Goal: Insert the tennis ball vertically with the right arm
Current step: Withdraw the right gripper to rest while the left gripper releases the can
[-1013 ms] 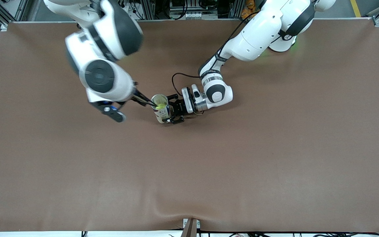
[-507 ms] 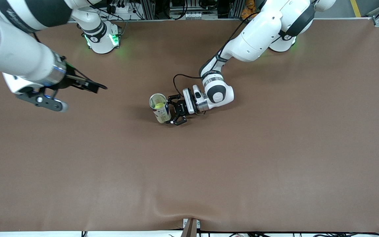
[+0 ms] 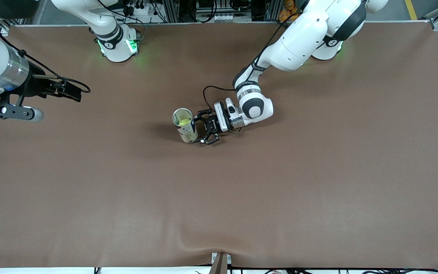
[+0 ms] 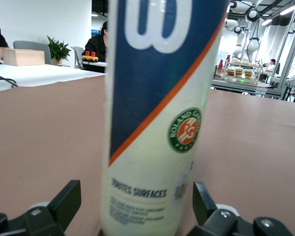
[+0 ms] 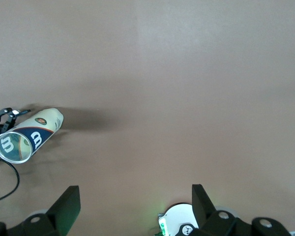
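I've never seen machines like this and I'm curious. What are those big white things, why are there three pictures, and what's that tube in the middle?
The white things are two robot arms bolted to a brown table. Each ends in a gripper with two jaws, like a pincer.

The big picture comes from a camera high above, facing the robots. The other two come from small cameras on the arms' wrists, so they see what each gripper sees.

The tube is a tennis ball can standing upright mid-table, with a yellow tennis ball inside. The left gripper sits at the can with its jaws open on either side, not squeezing; its wrist camera sees the can very close up.

The right gripper is up in the air over the right arm's end of the table, jaws open, holding nothing.
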You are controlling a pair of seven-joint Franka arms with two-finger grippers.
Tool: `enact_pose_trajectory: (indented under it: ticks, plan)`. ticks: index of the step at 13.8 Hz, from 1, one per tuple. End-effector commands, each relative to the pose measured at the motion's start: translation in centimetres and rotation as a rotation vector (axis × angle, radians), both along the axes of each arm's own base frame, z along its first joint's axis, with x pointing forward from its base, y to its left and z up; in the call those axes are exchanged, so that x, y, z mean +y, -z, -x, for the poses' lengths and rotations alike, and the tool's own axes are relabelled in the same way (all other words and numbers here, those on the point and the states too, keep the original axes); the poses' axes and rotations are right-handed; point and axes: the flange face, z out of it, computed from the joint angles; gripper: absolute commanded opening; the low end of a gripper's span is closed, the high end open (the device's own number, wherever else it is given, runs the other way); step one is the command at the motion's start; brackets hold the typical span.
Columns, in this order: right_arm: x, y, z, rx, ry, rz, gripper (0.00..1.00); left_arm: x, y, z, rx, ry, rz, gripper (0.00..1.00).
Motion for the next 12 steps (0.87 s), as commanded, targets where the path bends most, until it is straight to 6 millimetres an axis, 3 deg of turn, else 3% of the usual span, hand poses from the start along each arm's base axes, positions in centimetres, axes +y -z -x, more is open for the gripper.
enact_pose_trajectory:
  ticks: [1,6,8,10,12]
  plan:
    - [0.1,-0.7,1.0,-0.018,-0.031,-0.002,1.0,2.1,-2.6,1.3,-0.185,0.007,-0.063,1.0]
    - [-2.2,-0.7,0.3,-0.033,-0.137,-0.033,1.0,6.7,-6.3,-1.0,-0.134,0.1,-0.082,1.0]
    - [-5.1,-0.5,-0.1,-0.038,-0.165,-0.047,1.0,8.6,-6.9,-1.6,-0.117,0.107,-0.097,1.0]
    - [-10.0,0.2,-0.4,-0.056,-0.172,-0.038,1.0,11.0,-7.5,-2.7,-0.121,0.137,-0.125,1.0]
    - [-12.3,1.1,2.3,-0.144,-0.22,-0.045,1.0,13.4,-8.9,-3.4,-0.099,0.184,-0.161,1.0]
